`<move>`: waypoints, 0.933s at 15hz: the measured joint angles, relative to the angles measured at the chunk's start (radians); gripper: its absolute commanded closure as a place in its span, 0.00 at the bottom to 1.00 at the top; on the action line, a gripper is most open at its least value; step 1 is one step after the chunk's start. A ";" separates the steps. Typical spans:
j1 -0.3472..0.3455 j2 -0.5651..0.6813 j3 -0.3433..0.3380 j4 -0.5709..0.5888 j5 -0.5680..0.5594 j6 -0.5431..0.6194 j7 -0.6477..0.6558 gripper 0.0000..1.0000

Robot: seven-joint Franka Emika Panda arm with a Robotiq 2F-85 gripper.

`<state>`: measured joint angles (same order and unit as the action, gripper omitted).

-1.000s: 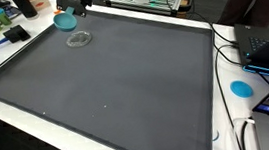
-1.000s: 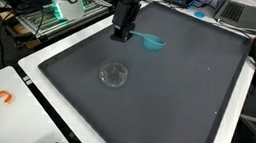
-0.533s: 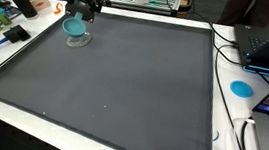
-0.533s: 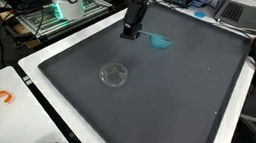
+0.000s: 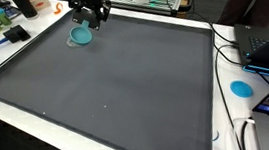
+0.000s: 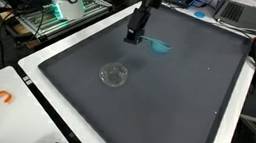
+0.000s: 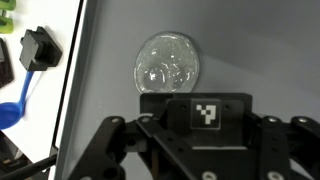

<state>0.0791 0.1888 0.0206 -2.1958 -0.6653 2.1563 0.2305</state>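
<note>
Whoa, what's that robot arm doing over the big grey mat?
The robot's gripper hangs above a dark grey mat, near one edge. It seems to hold a small blue thing up off the mat. A clear round dish sits on the mat close by, and nothing touches it. The wrist view looks down on that dish.

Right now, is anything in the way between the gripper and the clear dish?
Nothing visible. Only bare dark mat lies between the gripper and the clear dish. The teal thing it holds sticks out sideways, away from the dish.
</note>
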 measured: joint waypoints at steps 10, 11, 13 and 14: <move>0.006 0.073 -0.006 0.083 0.000 -0.001 0.017 0.72; 0.005 0.079 -0.007 0.093 0.000 -0.001 0.017 0.72; 0.005 0.091 -0.012 0.114 0.001 -0.001 0.018 0.72; 0.004 0.098 -0.014 0.125 0.003 -0.001 0.018 0.72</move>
<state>0.0834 0.2863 0.0065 -2.0704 -0.6625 2.1550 0.2487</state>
